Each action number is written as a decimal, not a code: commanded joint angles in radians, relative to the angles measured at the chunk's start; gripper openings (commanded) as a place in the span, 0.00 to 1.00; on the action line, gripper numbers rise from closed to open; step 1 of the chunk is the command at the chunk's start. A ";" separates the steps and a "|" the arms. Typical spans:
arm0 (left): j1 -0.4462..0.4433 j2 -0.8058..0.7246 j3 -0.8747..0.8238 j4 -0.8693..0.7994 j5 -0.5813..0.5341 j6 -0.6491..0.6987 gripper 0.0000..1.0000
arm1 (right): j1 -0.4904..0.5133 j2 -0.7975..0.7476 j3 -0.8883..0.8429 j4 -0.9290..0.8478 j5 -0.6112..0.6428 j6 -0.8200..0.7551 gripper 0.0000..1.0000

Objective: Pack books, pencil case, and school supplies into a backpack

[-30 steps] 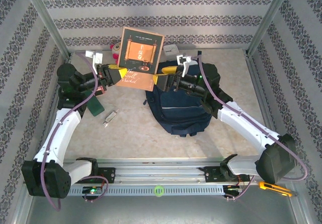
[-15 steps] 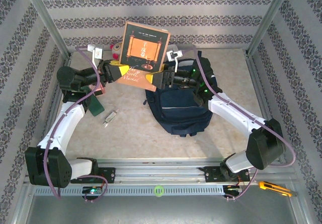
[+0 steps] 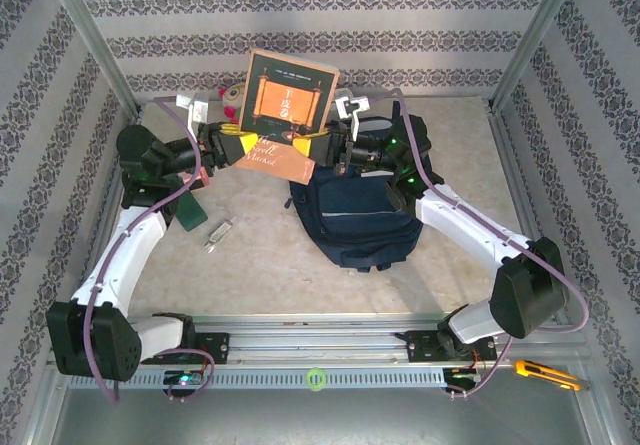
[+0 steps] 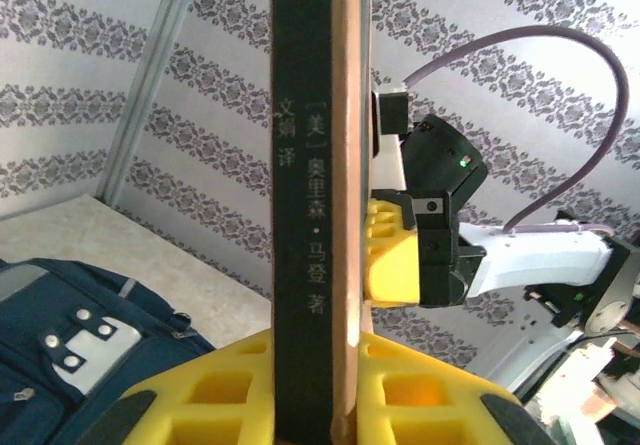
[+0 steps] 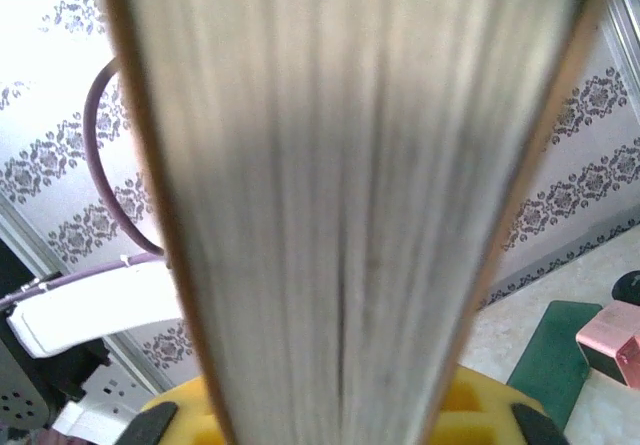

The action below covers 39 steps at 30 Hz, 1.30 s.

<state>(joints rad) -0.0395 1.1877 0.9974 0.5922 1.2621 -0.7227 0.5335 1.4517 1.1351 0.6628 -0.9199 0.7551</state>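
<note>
A thin book point(image 3: 285, 110) with a dark cover and orange panel stands upright in the air above the back of the table. My left gripper point(image 3: 243, 145) is shut on its lower left edge and my right gripper point(image 3: 318, 147) on its lower right. In the left wrist view the dark spine point(image 4: 305, 215) sits between my yellow fingers point(image 4: 215, 385), with the right gripper's finger point(image 4: 392, 255) pressed on the far cover. The page edges point(image 5: 340, 185) crowd the right wrist view. The navy backpack point(image 3: 360, 215) lies below the right gripper. The pencil case is out of view.
A dark green flat piece point(image 3: 190, 210) and a pink block point(image 5: 612, 350) lie at the left, with a black oval object point(image 5: 628, 285) behind them. A small silver item point(image 3: 218, 235) lies on the table. A yellow cutter point(image 3: 545, 373) rests by the front rail.
The right gripper moved left to the book's lower right edge and closed on it. The book now stands a little more upright, held from both sides.
</note>
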 commanded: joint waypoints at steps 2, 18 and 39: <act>-0.010 -0.112 0.019 -0.381 -0.098 0.352 0.52 | -0.050 -0.103 -0.108 -0.004 0.072 -0.148 0.00; -0.133 -0.196 0.199 -1.318 -0.439 1.459 0.87 | 0.073 -0.250 -0.018 -1.244 0.533 -1.353 0.00; -0.418 0.004 0.223 -1.342 -0.487 1.504 0.27 | 0.170 -0.149 0.110 -1.302 0.480 -1.535 0.06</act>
<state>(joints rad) -0.4461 1.2076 1.2167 -0.7601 0.7078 0.7963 0.7200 1.3220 1.2076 -0.7002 -0.3729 -0.7681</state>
